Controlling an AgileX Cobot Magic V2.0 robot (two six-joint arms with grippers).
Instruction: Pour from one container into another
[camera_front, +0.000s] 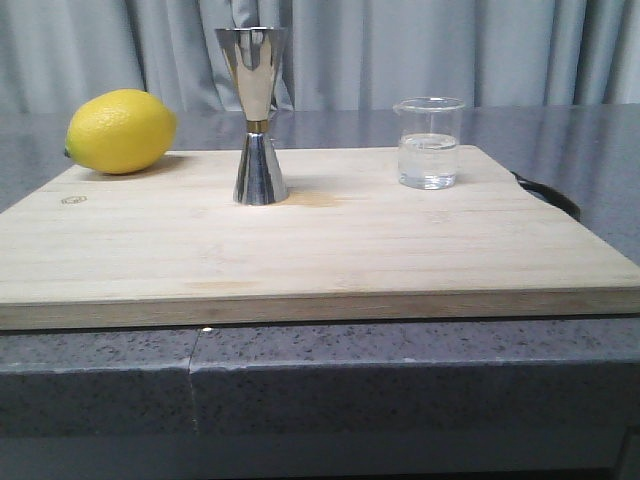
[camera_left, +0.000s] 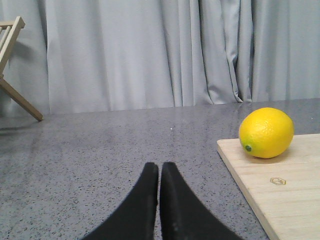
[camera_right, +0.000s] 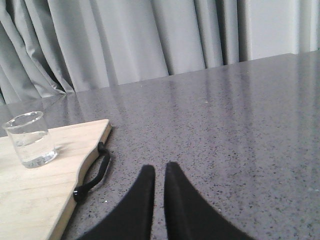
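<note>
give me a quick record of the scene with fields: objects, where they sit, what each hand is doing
surface: wooden board on a grey speckled counter
glass beaker: upright on the board's right side, part filled with clear liquid
steel cup: upright, mid-board, left of the beaker
lemon: back left corner of the board
left hand: shut, empty, over the counter left of the board
right hand: nearly shut, empty, over the counter right of the board
pour: not started

Yellow lemon (camera_front: 121, 130); pale wood board (camera_front: 330, 250); speckled grey counter (camera_front: 400, 375).
</note>
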